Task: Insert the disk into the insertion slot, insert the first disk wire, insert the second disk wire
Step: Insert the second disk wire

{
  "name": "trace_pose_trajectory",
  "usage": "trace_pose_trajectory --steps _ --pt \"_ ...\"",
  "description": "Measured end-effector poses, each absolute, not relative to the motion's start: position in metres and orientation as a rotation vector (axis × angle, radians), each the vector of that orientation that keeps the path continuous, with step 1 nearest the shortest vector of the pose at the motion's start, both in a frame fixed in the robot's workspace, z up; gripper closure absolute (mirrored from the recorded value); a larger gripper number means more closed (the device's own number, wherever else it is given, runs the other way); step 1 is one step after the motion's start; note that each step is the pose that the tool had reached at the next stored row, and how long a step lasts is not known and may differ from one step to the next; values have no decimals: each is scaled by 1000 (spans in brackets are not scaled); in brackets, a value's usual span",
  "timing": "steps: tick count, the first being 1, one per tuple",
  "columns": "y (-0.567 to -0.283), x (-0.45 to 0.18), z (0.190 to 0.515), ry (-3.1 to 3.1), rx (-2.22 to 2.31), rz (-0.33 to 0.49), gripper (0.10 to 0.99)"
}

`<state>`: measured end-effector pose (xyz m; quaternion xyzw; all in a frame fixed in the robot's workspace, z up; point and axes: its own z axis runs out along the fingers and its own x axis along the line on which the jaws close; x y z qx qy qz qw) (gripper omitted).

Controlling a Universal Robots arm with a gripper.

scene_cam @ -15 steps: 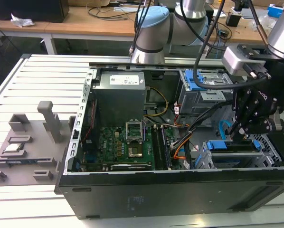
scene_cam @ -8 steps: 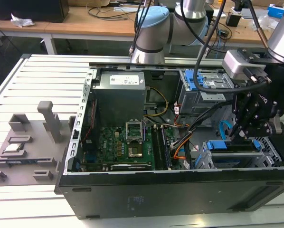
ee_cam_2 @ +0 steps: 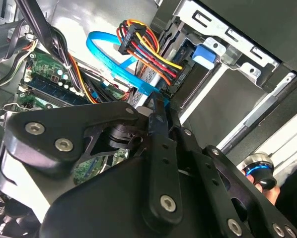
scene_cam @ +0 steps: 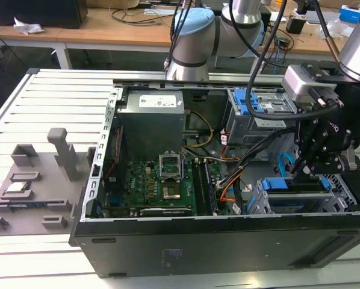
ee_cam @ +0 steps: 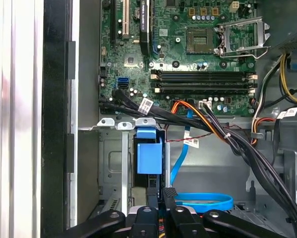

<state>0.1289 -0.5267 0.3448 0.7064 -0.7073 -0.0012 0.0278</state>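
White slatted table (scene_cam: 41,96) carries open computer case (scene_cam: 228,241), grey fixture tray (scene_cam: 29,186).

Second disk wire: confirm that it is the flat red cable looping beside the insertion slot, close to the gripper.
Not red. The second disk wire is light blue, as the first wrist view shows. The rest stands: it is a flat cable that loops beside the insertion slot, close to the gripper.

A gripper (ee_cam: 157,194) hangs over an open computer case, its black fingers (ee_cam: 169,196) close together just beside a blue carrier (ee_cam: 149,152) seated in the silver drive cage (ee_cam: 113,163). A light-blue cable (ee_cam: 203,202) loops nearby. Black cable bundles (ee_cam: 238,144) cross below the green motherboard (ee_cam: 183,54).
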Motion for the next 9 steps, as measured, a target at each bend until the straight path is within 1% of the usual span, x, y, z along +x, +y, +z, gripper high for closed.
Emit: trace_pose_trajectory --steps 9 --pt "-530 129 346 -2187 2184 -11 925"
